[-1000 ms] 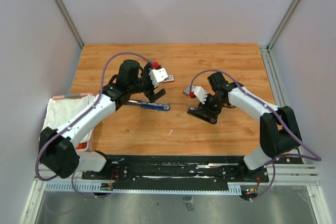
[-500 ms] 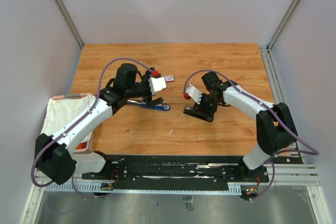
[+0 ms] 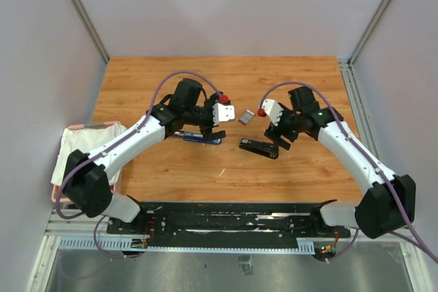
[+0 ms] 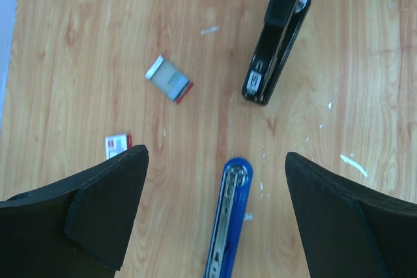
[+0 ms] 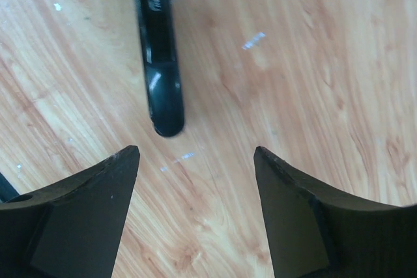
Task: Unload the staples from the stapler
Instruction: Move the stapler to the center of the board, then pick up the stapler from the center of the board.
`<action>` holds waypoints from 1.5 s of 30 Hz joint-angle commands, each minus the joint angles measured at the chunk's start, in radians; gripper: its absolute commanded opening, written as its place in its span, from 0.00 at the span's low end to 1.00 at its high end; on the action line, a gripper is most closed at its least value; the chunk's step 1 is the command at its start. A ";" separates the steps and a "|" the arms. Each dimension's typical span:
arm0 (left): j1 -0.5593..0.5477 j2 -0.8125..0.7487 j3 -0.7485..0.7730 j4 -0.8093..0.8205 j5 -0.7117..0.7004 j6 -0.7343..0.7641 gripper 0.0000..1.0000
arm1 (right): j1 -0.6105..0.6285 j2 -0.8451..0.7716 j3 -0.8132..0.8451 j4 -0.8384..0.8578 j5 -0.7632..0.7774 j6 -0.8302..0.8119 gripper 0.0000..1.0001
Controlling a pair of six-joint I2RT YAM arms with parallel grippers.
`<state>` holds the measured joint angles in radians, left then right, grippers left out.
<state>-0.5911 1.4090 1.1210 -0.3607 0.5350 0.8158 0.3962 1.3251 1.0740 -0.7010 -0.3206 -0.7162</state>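
The left gripper (image 4: 215,161) hangs open over the blue stapler (image 4: 228,219). The right gripper (image 5: 195,154), open and empty, hovers near the black stapler (image 5: 158,63), which lies at the blue one's three o'clock in the top view.

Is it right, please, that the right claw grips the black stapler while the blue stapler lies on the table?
No: the right claw is open and empty; the black stapler lies free on the table, as the right wrist view shows.

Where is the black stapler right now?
In the top view, the black stapler lies right of centre, near the right gripper, with the blue stapler to its left.
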 commanded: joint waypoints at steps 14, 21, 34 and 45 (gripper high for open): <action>-0.331 0.409 0.350 -0.135 -0.194 0.063 0.98 | -0.541 -0.259 -0.114 -0.006 -0.193 0.103 0.75; -0.393 0.568 0.509 -0.202 -0.212 0.062 0.98 | -0.679 -0.307 -0.124 -0.015 -0.249 0.103 0.75; -0.403 0.761 0.690 -0.295 -0.182 0.079 0.89 | -0.688 -0.348 -0.154 0.018 -0.221 0.114 0.75; -0.403 0.834 0.747 -0.331 -0.165 0.062 0.72 | -0.688 -0.378 -0.178 0.047 -0.203 0.116 0.75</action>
<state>-0.9859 2.2097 1.8351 -0.6628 0.3534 0.8852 -0.2756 0.9649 0.9154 -0.6754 -0.5304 -0.6121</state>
